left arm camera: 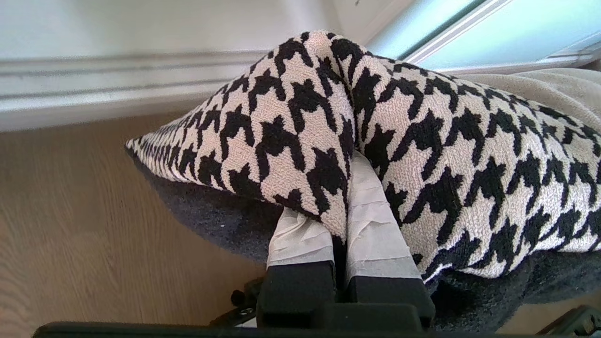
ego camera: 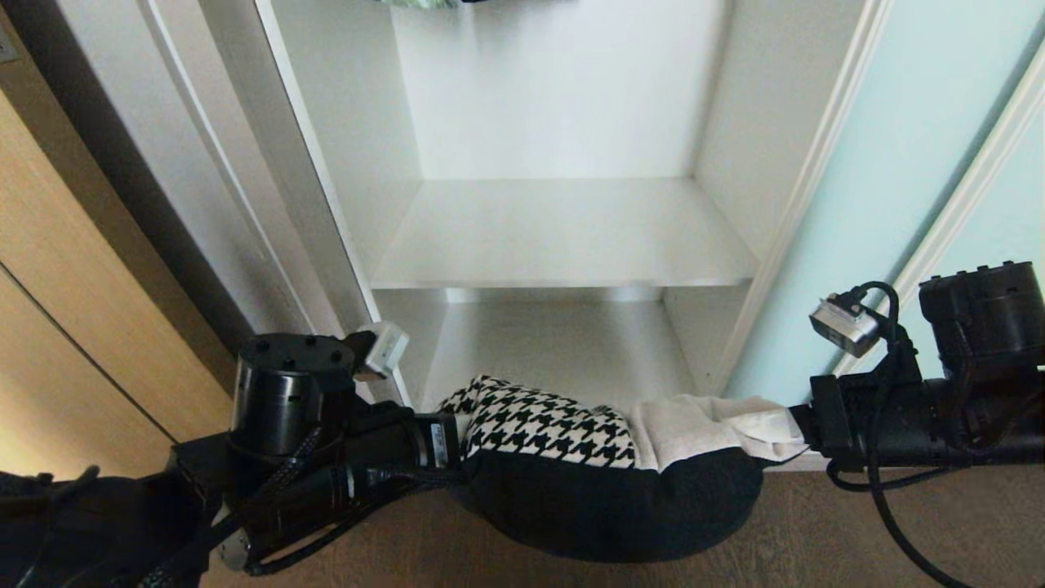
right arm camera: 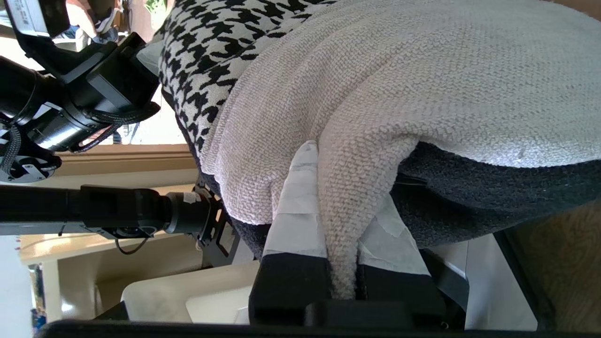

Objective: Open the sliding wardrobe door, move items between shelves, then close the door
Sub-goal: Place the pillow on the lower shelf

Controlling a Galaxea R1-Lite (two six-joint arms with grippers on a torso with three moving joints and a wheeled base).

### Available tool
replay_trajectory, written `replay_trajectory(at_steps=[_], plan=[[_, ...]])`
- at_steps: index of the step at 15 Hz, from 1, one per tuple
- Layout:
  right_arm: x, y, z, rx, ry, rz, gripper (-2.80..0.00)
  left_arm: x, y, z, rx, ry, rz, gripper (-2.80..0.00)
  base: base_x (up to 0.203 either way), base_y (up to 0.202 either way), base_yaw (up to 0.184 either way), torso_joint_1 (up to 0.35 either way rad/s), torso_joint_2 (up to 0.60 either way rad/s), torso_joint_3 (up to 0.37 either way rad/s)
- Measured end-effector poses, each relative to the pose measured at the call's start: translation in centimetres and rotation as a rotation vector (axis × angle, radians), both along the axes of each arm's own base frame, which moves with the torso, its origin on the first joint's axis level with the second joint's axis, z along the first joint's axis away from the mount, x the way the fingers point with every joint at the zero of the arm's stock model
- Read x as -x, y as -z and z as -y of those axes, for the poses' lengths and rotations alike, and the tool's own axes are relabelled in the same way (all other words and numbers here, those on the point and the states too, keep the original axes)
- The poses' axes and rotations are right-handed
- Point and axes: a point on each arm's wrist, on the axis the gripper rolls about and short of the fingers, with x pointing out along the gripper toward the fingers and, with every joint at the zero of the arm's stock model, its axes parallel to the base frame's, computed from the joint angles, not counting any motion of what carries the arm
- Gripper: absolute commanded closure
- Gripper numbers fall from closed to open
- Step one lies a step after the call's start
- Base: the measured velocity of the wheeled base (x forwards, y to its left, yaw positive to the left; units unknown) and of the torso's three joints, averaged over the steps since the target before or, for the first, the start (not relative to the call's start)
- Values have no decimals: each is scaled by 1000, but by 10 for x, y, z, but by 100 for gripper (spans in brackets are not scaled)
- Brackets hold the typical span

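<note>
Gripping one cushion (ego camera: 620, 457), two end effectors (left arm camera: 345, 188) face two shelves (ego camera: 563, 237).

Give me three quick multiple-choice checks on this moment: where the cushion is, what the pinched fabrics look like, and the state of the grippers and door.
1. The cushion hangs:
A. on the upper shelf
B. between both grippers, in front of the wardrobe
C. on the floor

2. The left gripper pinches fabric that is:
A. houndstooth
B. green floral
C. plain cream

3. The sliding wardrobe door is:
A. shut
B. slid aside
C. removed

Answers:
1 B: the houndstooth and cream cushion spans from left gripper to right gripper.
2 A: black-and-white pattern folds around its fingers.
3 B: the sliding wardrobe door stands right, the shelves exposed.
</note>
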Motion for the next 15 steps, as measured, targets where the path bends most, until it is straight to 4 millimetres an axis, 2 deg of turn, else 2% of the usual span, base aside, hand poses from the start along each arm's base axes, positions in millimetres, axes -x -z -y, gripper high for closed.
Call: replay_trajectory(at_steps=[6, 11, 15], plan=[[-7, 1, 0, -10, 8, 36, 0, -7, 7, 4, -13, -3, -18, 0, 0, 0, 0, 2, 2, -198], [-12, 16, 0, -11, 13, 41, 0, -11, 12, 7, -22, -2, -29, 0, 0, 0, 0, 0, 3, -197], [-12, 17, 0, -11, 13, 37, 0, -13, 13, 8, -24, -1, -32, 0, 0, 0, 0, 6, 2, -196]])
